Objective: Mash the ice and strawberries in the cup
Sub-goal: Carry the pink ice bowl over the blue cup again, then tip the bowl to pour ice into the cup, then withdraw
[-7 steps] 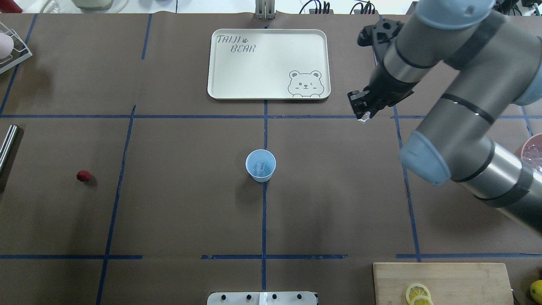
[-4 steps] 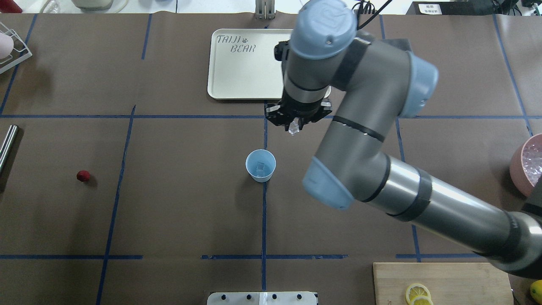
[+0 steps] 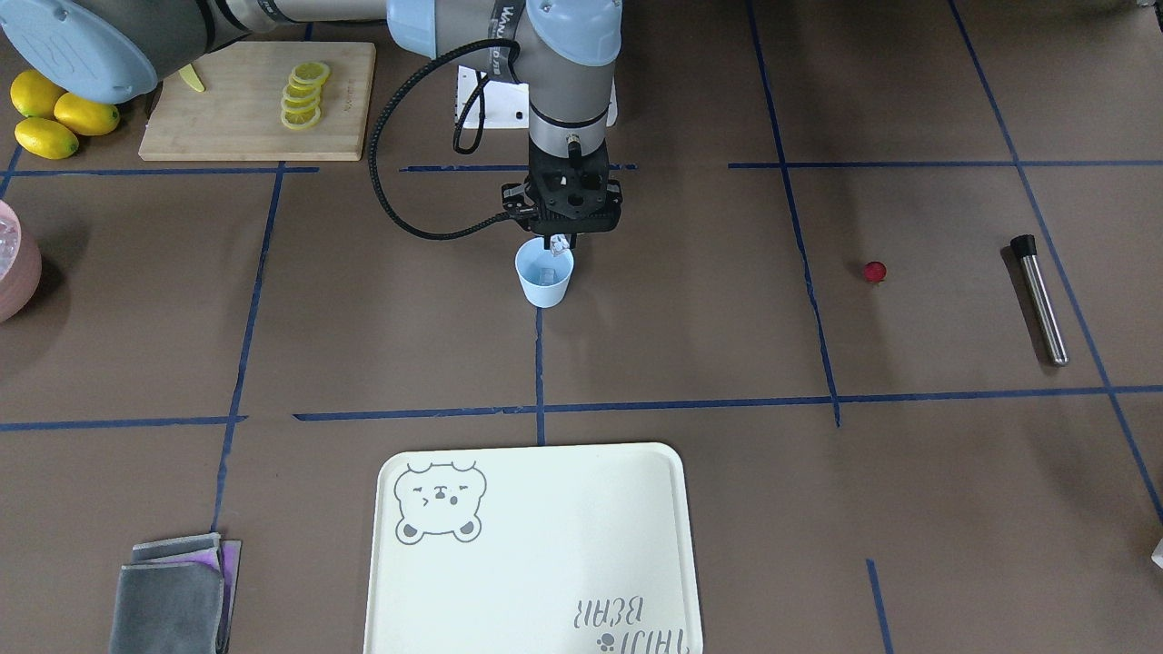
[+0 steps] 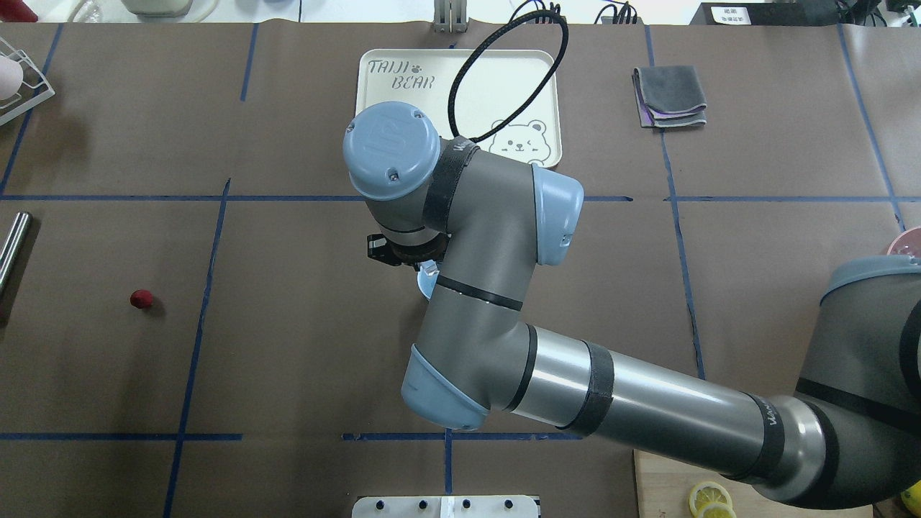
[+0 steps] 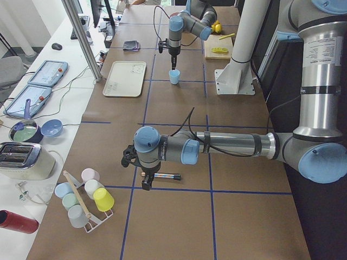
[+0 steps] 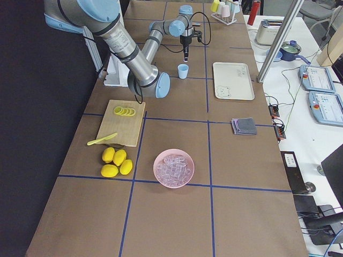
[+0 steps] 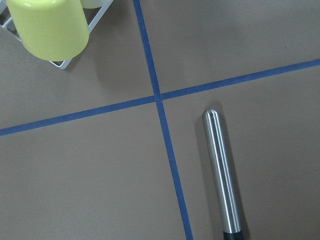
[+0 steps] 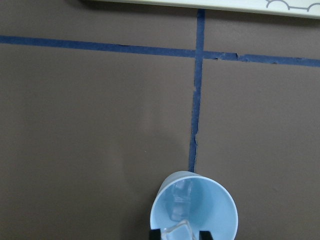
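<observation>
The light-blue cup (image 3: 544, 277) stands at the table's middle and holds one clear ice chunk (image 8: 180, 200). My right gripper (image 3: 560, 243) hangs just above the cup's mouth, shut on another ice chunk (image 8: 177, 232). In the overhead view the arm hides all but a sliver of the cup (image 4: 424, 286). The small red strawberry (image 3: 874, 271) lies alone on the table far to my left, also in the overhead view (image 4: 142, 298). My left gripper (image 5: 145, 181) shows only in the exterior left view, above a steel muddler (image 7: 222, 170). I cannot tell if it is open or shut.
A cream bear tray (image 3: 536, 545) lies beyond the cup. A pink bowl of ice (image 6: 173, 168), a cutting board with lemon slices (image 3: 227, 100) and whole lemons (image 3: 54, 113) are on my right. A grey cloth (image 4: 669, 97) and a cup rack (image 5: 87, 197) sit further off.
My right arm has swung left from beside the tray, carrying the ice chunk, and now holds it over the cup. The strawberry and cup have not moved.
</observation>
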